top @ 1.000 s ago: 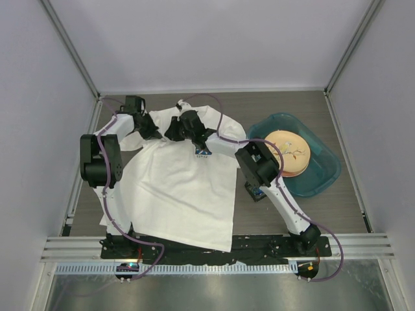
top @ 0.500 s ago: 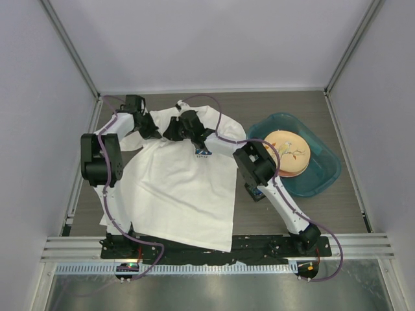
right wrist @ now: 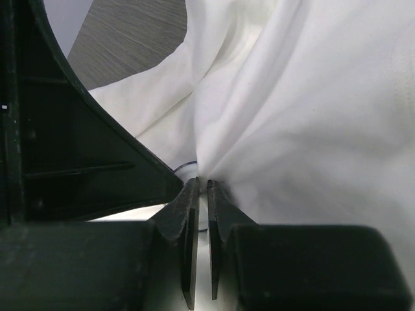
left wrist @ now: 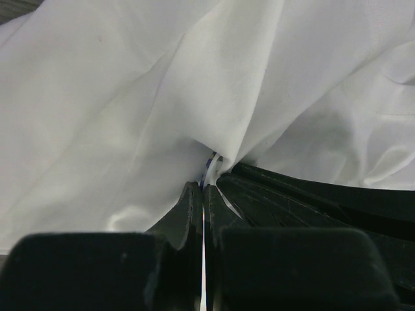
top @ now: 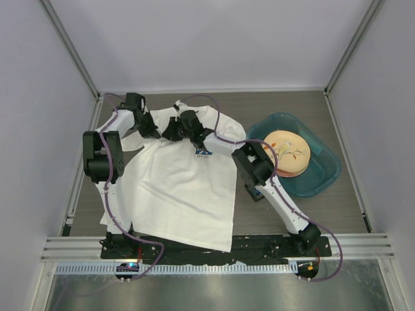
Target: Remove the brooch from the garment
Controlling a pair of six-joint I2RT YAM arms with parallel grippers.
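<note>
Nearest the arm bases, a white short-sleeved T-shirt (top: pixel 175 194) was seen spread flat on a grey-brown wood-grain table (top: pixel 353 207). A small black square box (top: pixel 253 193) lay just beside the T-shirt's right edge, partly covered by the right arm. Farther right, right beside the T-shirt, a teal plastic basin (top: pixel 327 173) was seen with a round peach-coloured plate (top: pixel 288 153) lying in it. On the chest, a small printed blue-and-white emblem (top: pixel 203 153) was visible close to the right forearm.

Left of it, on the upper chest, the 2 grippers were found almost tip to tip, the left gripper (top: pixel 157 134) on the left and the right gripper (top: pixel 172 133) on the right.

The left gripper's black fingers (left wrist: pixel 189 210) were seen clamped together on a gathered fold of the T-shirt. A tiny dark-blue sliver, apparently the brooch (left wrist: pixel 210 164), showed right at their tips, mostly buried in the cloth.

The right gripper's fingers (right wrist: pixel 188 214) were drawn nearly together, with only a narrow slit left between them. Their tips were set against the same pucker of cloth. Whether anything was pinched there could not be told. From above, the brooch was hidden under the grippers.
</note>
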